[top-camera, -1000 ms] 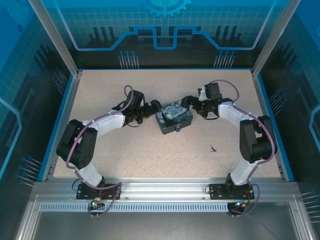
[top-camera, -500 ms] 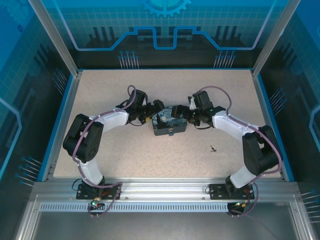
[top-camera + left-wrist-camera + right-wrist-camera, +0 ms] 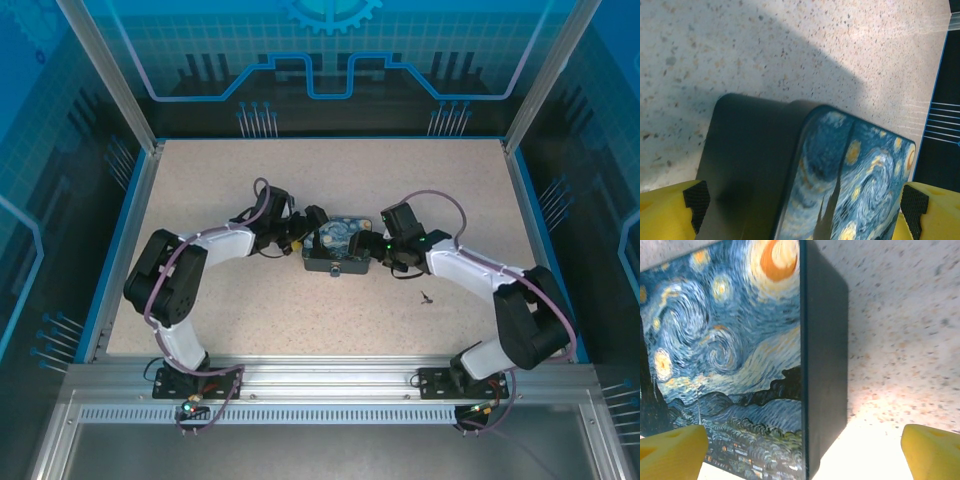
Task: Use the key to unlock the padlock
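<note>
left gripper (image 3: 308,230) spread wide at the left end of the painted box (image 3: 340,240). left wrist cam: the box's dark wall and swirl lid sit between the yellow pads (image 3: 665,215), contact unclear. box lid shut, contents hidden. right gripper (image 3: 373,246) spread wide at the box's right end. its wrist cam has the lid edge and dark side wall between the fingers (image 3: 935,452), nothing clamped. key (image 3: 426,297) lies on the table (image 3: 200,180) right of the box, nearer the bases, clear of both sets of fingers. overhead picks up the key; wrist cams give paint and wall detail
</note>
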